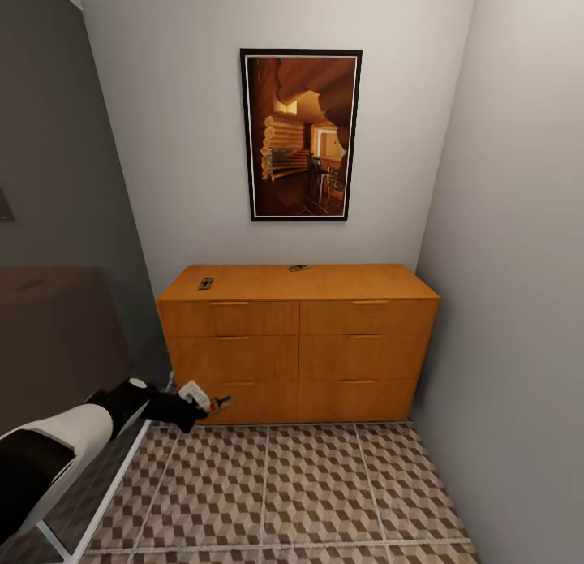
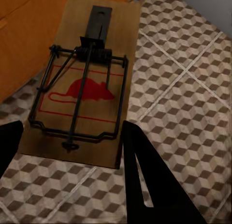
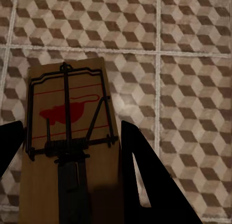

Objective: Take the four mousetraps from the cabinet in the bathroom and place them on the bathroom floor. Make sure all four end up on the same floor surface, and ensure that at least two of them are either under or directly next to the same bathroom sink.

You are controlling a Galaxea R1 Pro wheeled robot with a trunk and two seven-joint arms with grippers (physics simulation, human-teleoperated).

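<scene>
Mousetraps are sitting clamped in both claws: the left claw (image 2: 67, 137) is pinching one mousetrap (image 2: 84, 83) low beside the cabinet (image 1: 298, 345), the right claw (image 3: 67, 137) another (image 3: 65, 146) above the bathroom floor (image 1: 324, 491). Lowering each flat onto the cube-patterned tiles seems wise; boards are thin tan wood, springs dark wire. Two more (image 1: 205, 283) are lying on the glossy orange top.

The left arm (image 1: 57, 450) has a smooth white shell on its forearm with a black section nearer the body. It narrows to a matte black wrist bearing a small white cap, then a mostly black end effector with a white panel. Each wrist view shows flat, black, wedge-shaped fingers (image 2: 150, 185).
</scene>
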